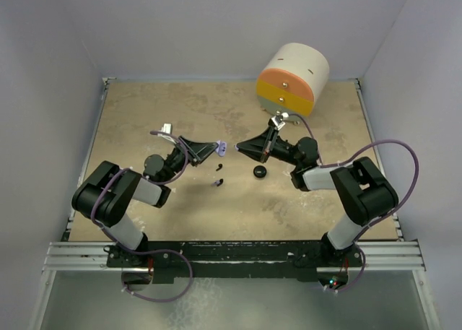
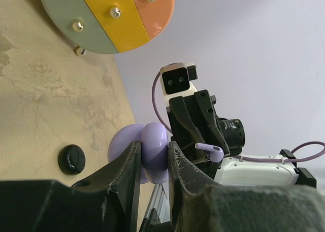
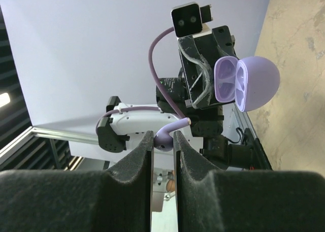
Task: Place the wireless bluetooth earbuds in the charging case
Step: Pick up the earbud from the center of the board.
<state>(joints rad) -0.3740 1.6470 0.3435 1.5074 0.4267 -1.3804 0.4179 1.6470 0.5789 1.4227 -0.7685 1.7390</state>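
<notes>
- Two things are held, one in each set of my jaws; both arms reach toward the middle of the surface (image 1: 144, 120) and their tips face each other with a small gap between them.
- My left jaws are clenched on the lavender charging case (image 2: 147, 151), pinching its rounded body from both sides.
- The case stands open, its lid swung back on the hinge, with the pale inner face turned toward my right wrist camera. I cannot tell whether its sockets are filled.
- My right jaws are clamped on one lavender earbud (image 3: 165, 135); its stem pokes out past the fingertips toward the case, apart from it.
- Two tiny black earbuds (image 1: 219, 181) lie loose on the surface, just below the gap between the arms and close to each other.
- One black round puck (image 1: 259, 172) sits on the surface near them, under my right arm's tip.
- At the far edge lies a round drum (image 1: 292, 81) on its side, its flat face banded orange, yellow and pale green with screws in it.
</notes>
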